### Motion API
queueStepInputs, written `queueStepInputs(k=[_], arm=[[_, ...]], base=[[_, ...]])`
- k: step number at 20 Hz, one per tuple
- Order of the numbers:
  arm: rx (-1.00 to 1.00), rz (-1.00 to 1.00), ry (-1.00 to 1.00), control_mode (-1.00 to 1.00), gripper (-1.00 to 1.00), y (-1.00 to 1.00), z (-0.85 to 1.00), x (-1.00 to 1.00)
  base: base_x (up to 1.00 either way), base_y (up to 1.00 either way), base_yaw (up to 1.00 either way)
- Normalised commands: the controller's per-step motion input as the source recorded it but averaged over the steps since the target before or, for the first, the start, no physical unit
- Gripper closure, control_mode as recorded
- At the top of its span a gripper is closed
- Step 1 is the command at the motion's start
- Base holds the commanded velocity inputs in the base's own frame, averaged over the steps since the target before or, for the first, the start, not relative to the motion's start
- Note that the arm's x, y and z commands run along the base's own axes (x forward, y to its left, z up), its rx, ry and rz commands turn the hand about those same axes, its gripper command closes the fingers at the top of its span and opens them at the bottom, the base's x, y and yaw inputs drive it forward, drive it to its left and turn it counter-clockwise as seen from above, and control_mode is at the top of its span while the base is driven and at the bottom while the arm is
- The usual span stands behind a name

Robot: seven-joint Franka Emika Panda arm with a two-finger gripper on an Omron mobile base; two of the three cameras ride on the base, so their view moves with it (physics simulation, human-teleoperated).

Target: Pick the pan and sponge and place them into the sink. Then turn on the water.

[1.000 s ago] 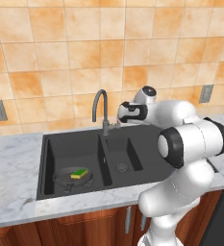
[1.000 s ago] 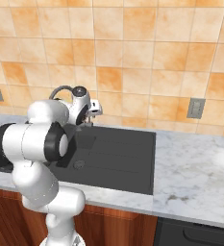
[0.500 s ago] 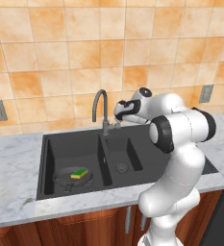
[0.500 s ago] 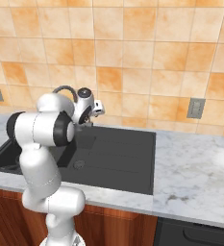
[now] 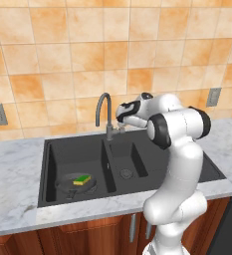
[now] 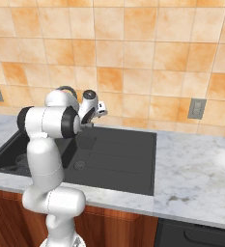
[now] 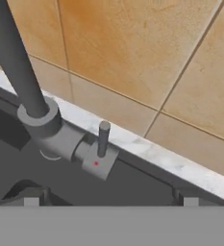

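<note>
- A simulated kitchen had orange-tan wall tiles [image 5: 87, 60] behind a grey marble table [image 5: 13, 169] with wood cabinets below.
- A matte black sink [image 5: 53, 154] was set into the table, with a large left basin, a small middle basin and a flat drainboard on the right.
- The dark grey pan [image 5: 67, 185] lay flat on the floor of the large left basin, its short handle pointing toward the front edge.
- The green-topped sponge [image 5: 81, 180] rested inside the pan.
- A grey gooseneck faucet [image 5: 104, 107] rose from the back rim of the sink, between the two basins; no stream fell from its spout.
- The white arm reached up and back toward the wall, with its tool [image 5: 121, 117] held just beside the base of the faucet, on the faucet's right in the left base view.
- In the hand view, the tool [image 7: 111, 198] had its two grey tips set wide apart near the bottom corners, with nothing between them.
- Straight ahead of the tips stood the faucet's small upright lever [image 7: 103, 137], on a grey block marked with a red dot, beside the faucet stem [image 7: 17, 62].
- The tips were near the lever but apart from it.
</note>
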Motion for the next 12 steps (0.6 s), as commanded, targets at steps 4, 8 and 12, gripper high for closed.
queueStepInputs(k=[4,8,12], arm=[[0.00,0.02,0.00,-1.00,-1.00,0.00,-0.09,0.41],[0.00,0.00,0.00,-1.00,-1.00,0.00,-0.01,0.43],[0.00,0.01,0.00,-1.00,-1.00,0.02,-0.11,0.37]], base=[[0.00,0.00,0.00],[0.00,0.00,0.00],[0.00,0.00,0.00]])
